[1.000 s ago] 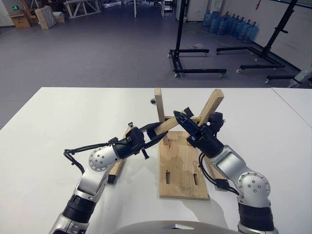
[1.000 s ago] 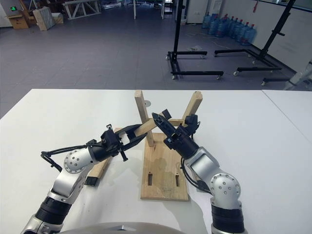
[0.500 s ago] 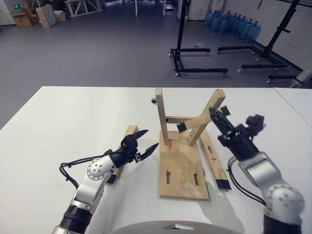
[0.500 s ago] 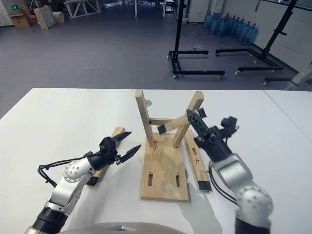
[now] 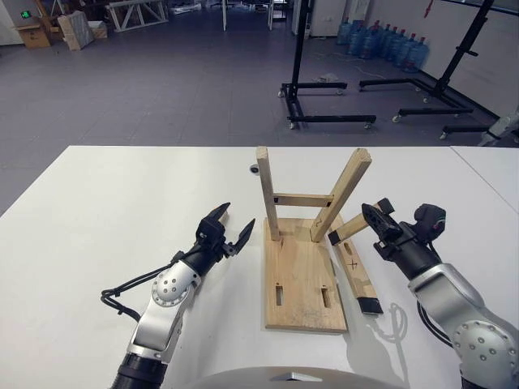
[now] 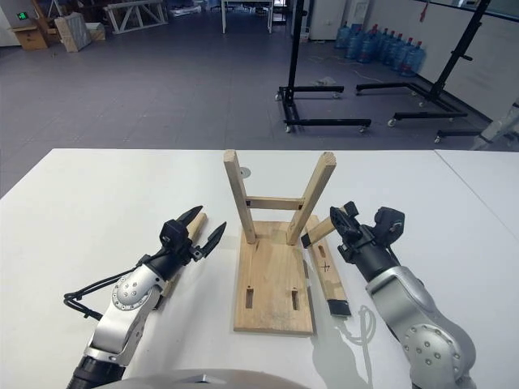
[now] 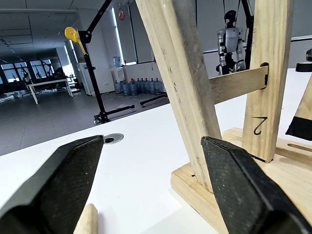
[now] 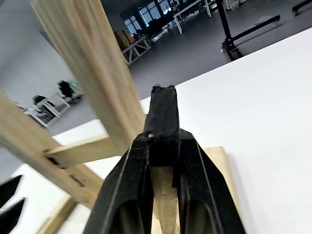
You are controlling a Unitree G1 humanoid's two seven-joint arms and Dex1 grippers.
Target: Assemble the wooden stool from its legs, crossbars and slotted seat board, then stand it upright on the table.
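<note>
The slotted seat board (image 5: 302, 279) lies flat on the white table. At its far end two legs stand upright, the left leg (image 5: 265, 193) and the slanting right leg (image 5: 345, 193), joined by a crossbar (image 5: 302, 199). My right gripper (image 5: 369, 215) sits just right of the slanting leg, shut on a short wooden crossbar with a black end cap (image 8: 163, 114). Another leg (image 5: 357, 274) lies beside the board's right edge. My left gripper (image 5: 237, 217) hovers left of the board, open and holding nothing, its fingers (image 7: 73, 168) wide apart. One more wooden piece (image 6: 195, 224) lies beneath it.
A small round fitting (image 5: 255, 168) sits in the table behind the legs. A black cable (image 5: 122, 285) loops beside my left arm. Black wheeled racks (image 5: 328, 89) stand on the floor beyond the far edge. A seam (image 5: 478, 174) splits the table at right.
Both grippers have drawn back from the leg frame, the left one letting go and opening. The right gripper has moved right, carrying the capped crossbar. The frame stands as it did before.
</note>
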